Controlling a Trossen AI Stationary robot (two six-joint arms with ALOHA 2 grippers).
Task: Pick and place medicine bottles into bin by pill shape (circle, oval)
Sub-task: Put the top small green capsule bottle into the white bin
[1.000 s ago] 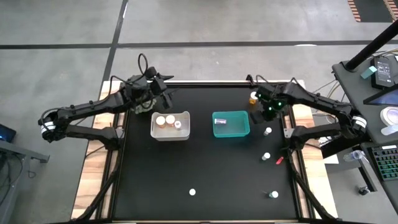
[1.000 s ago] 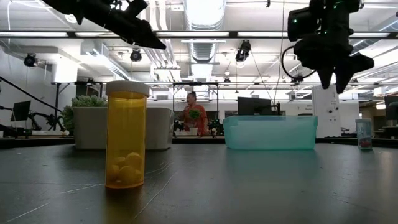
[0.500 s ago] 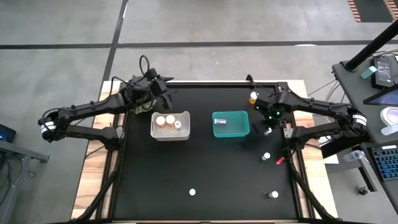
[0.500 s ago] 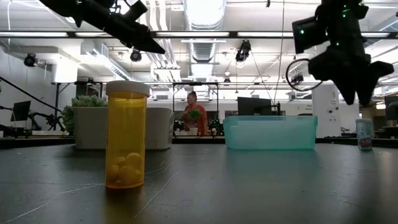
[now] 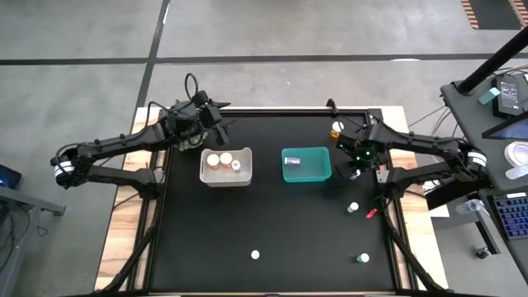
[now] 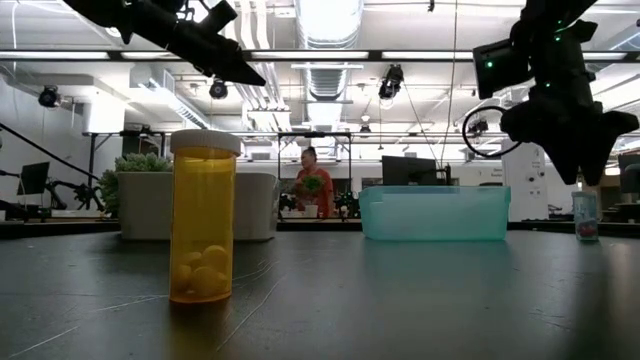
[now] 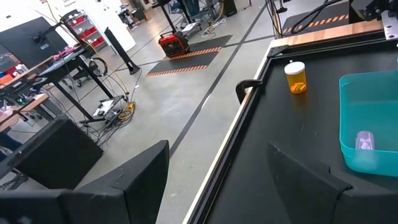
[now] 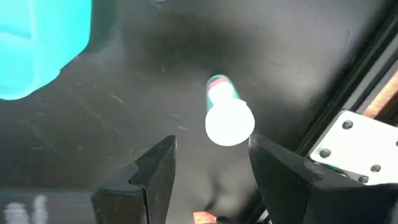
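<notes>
My right gripper (image 8: 212, 144) hangs open, pointing down over a slim medicine bottle (image 8: 227, 118) with a white cap that stands on the black table right of the teal bin (image 5: 307, 164). Its fingers stand on either side of the cap, above it, touching nothing. The teal bin holds one bottle (image 7: 364, 142). The white bin (image 5: 225, 165) holds a few white-capped bottles. My left gripper (image 5: 216, 124) waits open in the air behind the white bin. Loose bottles stand at the far edge (image 5: 336, 128), near the right edge (image 5: 353, 208) and toward the near edge (image 5: 256, 255) (image 5: 362, 258).
An amber bottle (image 6: 203, 215) stands close to the low camera. A small red object (image 5: 370, 213) lies by the right rail. A metal bracket (image 8: 348, 146) and the table's right rail are close beside my right gripper. A green plant (image 6: 140, 162) shows behind the white bin.
My right gripper has come down and shifted a little toward the table's near edge, ending over the slim bottle beside the teal bin. Its fingers stay open. The left arm has kept still.
</notes>
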